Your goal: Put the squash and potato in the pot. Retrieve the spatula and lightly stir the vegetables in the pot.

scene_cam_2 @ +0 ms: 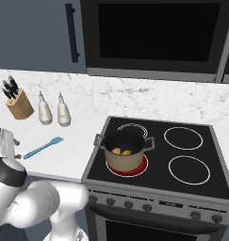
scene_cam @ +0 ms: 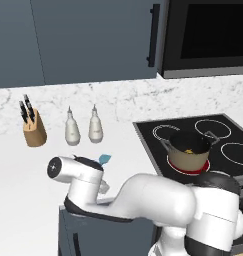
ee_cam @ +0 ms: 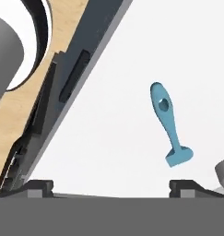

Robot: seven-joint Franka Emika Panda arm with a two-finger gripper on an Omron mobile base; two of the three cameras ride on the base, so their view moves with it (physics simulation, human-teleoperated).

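Observation:
The light blue spatula lies flat on the white counter, its blade poking out from behind my arm in the left base view. My gripper hovers open above the counter near its front edge, with the spatula off to one side of the gap between the fingertips and nothing held. On the stove's front left burner stands the beige pot. Inside it lie the orange-tan potato and the yellow squash, touching.
A knife block and two white bottles stand at the back of the counter by the wall. The black cooktop adjoins the counter. Below the counter's front edge are dark drawer fronts.

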